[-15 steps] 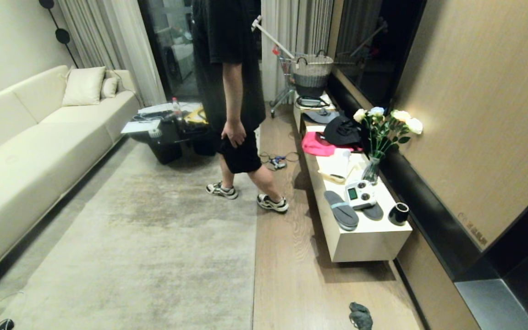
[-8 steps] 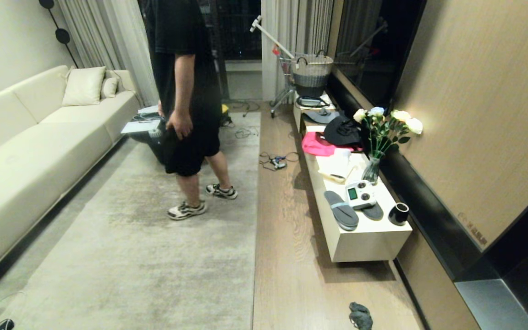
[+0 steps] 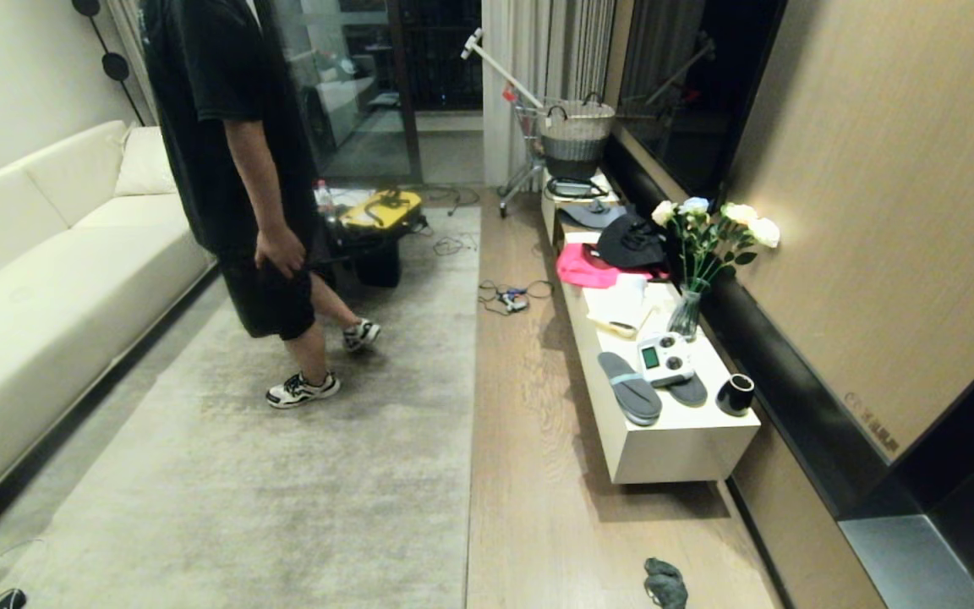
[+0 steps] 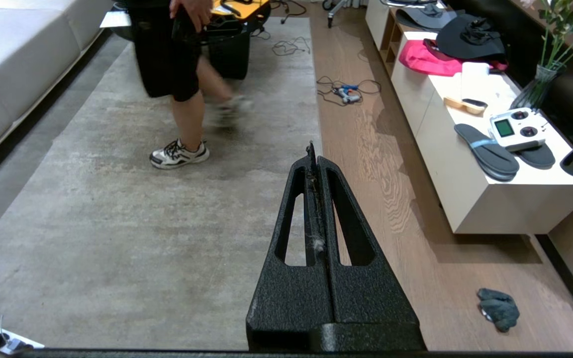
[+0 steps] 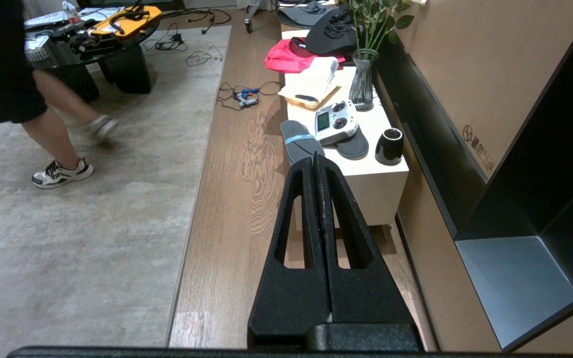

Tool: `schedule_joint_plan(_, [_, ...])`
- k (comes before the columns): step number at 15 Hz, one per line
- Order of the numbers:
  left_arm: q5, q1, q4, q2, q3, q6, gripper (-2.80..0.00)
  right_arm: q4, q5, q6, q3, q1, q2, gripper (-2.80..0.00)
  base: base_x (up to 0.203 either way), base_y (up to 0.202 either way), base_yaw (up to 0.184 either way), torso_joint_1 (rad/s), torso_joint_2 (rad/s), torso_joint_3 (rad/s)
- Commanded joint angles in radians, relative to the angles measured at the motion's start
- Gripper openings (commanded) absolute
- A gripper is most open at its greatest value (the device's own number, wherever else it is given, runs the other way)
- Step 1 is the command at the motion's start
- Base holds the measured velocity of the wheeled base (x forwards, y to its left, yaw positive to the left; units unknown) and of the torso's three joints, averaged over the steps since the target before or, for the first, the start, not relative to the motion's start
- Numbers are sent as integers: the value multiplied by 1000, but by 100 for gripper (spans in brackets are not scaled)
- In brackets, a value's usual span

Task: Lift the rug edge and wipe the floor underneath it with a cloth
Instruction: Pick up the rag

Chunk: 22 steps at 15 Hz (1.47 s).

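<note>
Rug (image 3: 284, 491): I see it flat on the floor (image 3: 538, 507), its rug edge (image 3: 472, 440) running straight beside the low white cabinet (image 3: 673, 448). Person (image 3: 233, 169): standing on the rug, well apart from the cabinet. Cloth (image 3: 665, 582): crumpled on bare planks near the cabinet's close end (untouched). Left gripper (image 4: 311, 149), right gripper (image 5: 315, 160): fingers pressed together, empty, held off the floor.

the cloth (image 3: 665, 582) lies on the floor (image 3: 538, 474), right of the rug edge (image 3: 470, 440)
</note>
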Motion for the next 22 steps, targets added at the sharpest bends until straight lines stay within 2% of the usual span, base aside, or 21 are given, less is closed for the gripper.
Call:
schedule_joint_plan(1, [0, 0, 0, 2, 0, 0, -280, 0, 0, 1, 0, 1, 2, -280, 0, 0, 0, 0, 0, 0])
schedule_joint_plan(22, [-1, 0, 0, 2, 0, 0, -280, 0, 0, 1, 0, 1, 2, -280, 0, 0, 0, 0, 0, 0])
